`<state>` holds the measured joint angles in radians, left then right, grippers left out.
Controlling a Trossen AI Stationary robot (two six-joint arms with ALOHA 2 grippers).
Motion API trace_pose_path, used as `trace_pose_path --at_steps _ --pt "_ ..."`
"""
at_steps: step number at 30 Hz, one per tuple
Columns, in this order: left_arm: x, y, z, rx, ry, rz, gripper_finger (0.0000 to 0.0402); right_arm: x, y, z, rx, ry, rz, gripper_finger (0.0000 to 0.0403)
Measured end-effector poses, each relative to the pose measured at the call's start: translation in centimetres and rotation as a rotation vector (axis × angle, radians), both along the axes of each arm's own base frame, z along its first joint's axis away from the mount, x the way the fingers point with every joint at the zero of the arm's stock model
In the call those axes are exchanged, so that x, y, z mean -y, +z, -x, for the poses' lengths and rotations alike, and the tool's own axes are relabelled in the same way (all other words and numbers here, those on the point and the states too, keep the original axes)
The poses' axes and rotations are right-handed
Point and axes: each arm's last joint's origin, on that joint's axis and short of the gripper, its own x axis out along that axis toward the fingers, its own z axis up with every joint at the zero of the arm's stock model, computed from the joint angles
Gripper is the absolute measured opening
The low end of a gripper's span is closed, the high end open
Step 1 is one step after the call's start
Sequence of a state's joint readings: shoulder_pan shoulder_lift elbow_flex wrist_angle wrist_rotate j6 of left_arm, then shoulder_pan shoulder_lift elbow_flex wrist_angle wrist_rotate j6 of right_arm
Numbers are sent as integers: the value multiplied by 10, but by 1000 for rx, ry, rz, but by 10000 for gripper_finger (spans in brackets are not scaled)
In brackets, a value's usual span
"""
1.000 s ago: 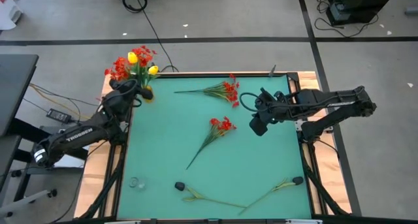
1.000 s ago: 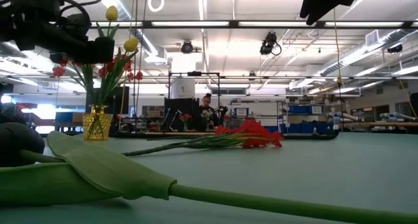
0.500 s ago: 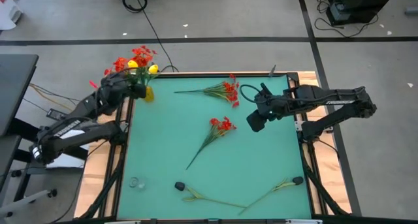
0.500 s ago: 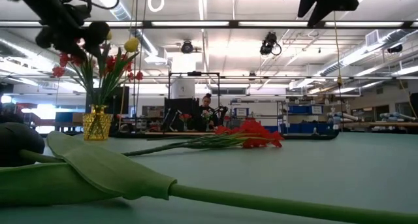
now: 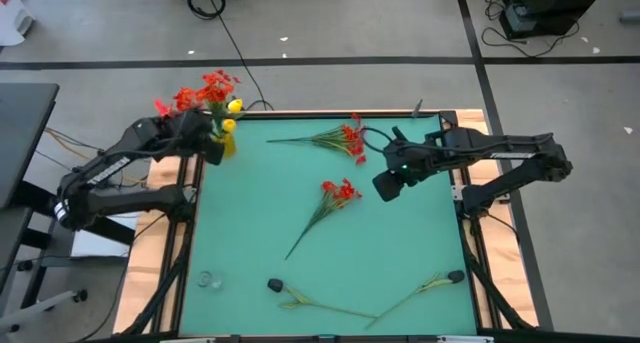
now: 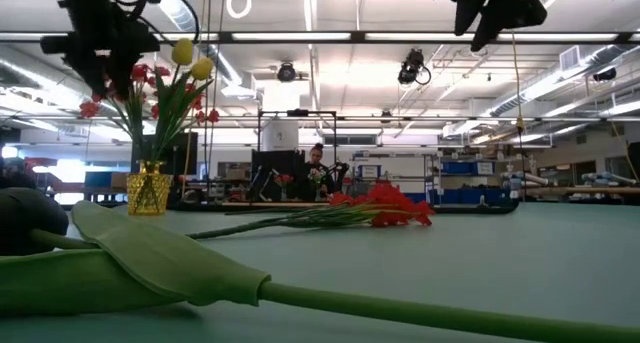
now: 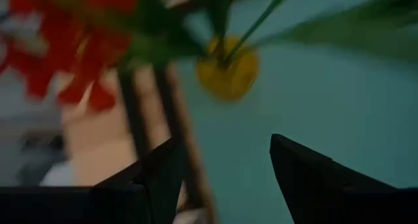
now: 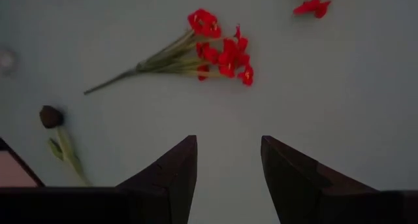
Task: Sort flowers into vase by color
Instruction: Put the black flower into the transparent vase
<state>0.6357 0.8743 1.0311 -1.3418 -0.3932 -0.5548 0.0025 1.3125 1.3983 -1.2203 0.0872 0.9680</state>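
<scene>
Two red sprays lie loose on the green worktop [image 5: 400,243]: one spray [image 5: 330,139] near the far edge, stem pointing left, and a second spray [image 5: 326,209] in the middle, blossoms toward the far right and its thin green stem trailing to the near left. Both show small bright red blossoms bunched at the end of pale green stalks. Along the near edge lie two long green stems with leaves, one stem [image 5: 315,303] ending in a dark head at its left, the other stem [image 5: 415,289] ending in a dark head at its right.

At the far left corner stands the vase [image 5: 227,143], small, squat and bright yellow; in the low view it looks faceted and golden. Out of it rise red blossoms [image 5: 195,95] and yellow tulip heads [image 5: 233,107] on green stems, far taller than the vase.

Beside that bunch hangs the left claw [image 7: 219,168], fingers apart and holding nothing, the vase visible beyond them. Over the right half of the worktop, clear of the surface, hangs the right claw [image 8: 228,165], fingers apart and empty, looking down on the middle spray.

No brand, label or writing can be read.
</scene>
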Motion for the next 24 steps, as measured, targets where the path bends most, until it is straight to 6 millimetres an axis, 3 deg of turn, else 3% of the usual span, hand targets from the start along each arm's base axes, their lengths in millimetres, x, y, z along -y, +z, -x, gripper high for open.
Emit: trace_pose_path --at_steps 6,12,19,24 --pt "2 22 -5 15 -78 170 231 -1 -8 -7 -45 40 -26 178" --pt "10 47 -5 51 -157 223 231 -2 -13 -12 -72 75 -37 178" --pt "14 50 -8 110 -187 274 231 -7 -24 -12 -114 99 -73 178" --pt "22 50 -14 181 -310 392 231 -22 -39 -7 -171 134 -173 178"
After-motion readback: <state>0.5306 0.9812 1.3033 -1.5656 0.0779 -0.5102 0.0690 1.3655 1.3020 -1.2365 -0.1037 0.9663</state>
